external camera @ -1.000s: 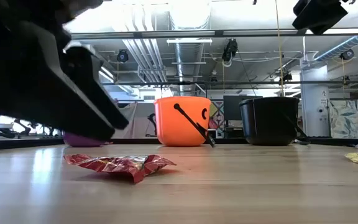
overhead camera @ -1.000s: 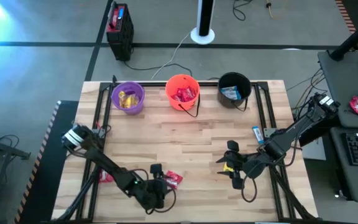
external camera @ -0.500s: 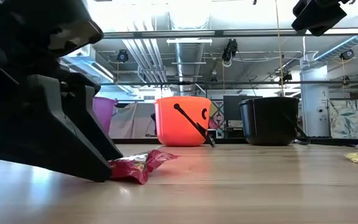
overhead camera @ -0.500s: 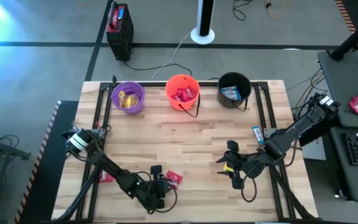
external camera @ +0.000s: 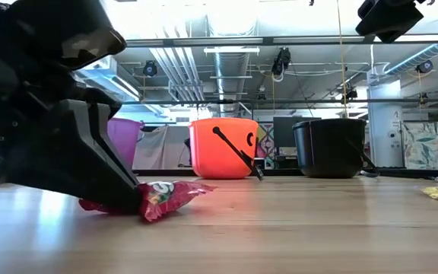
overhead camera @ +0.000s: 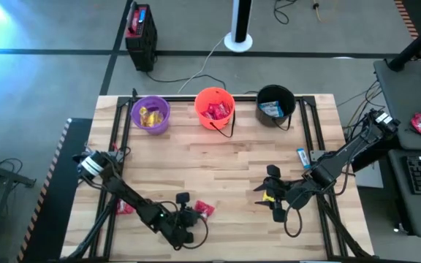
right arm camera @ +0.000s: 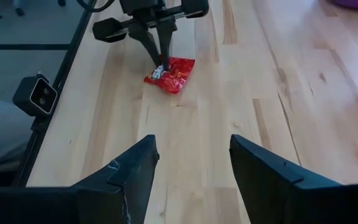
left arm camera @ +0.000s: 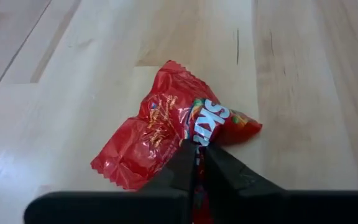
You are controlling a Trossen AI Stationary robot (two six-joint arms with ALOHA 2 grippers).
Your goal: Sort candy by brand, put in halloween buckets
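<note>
A red candy packet point(left arm camera: 166, 134) lies on the table near its front edge, left of the middle. My left gripper point(left arm camera: 197, 152) is shut on it, as also shows in the high view point(overhead camera: 194, 214). My right gripper point(right arm camera: 192, 143) stands open over the table's right half point(overhead camera: 272, 199), beside a yellow candy point(overhead camera: 268, 196) and touching nothing. Three halloween buckets stand along the far edge: purple point(overhead camera: 150, 114), orange point(overhead camera: 215, 107) and black point(overhead camera: 275, 102), each with candy inside. My left gripper pinches the red packet's edge nearest to it point(left arm camera: 199, 127) between its two fingers. The fingers point(external camera: 120, 194) slant down from the table's left. The wrapper is bunched up at the pinch, and the packet rests on the table.
Another red candy point(overhead camera: 125, 208) lies under my left arm near the table's left edge. A blue candy point(overhead camera: 303, 157) lies near the right edge beside my right arm. The orange bucket's black handle point(external camera: 238, 152) hangs down its front. Bare wood lies between the buckets and the grippers.
My left gripper has come down onto the red packet and shut on its near edge. That end of the wrapper has bunched up, while the rest has stayed on the table.
</note>
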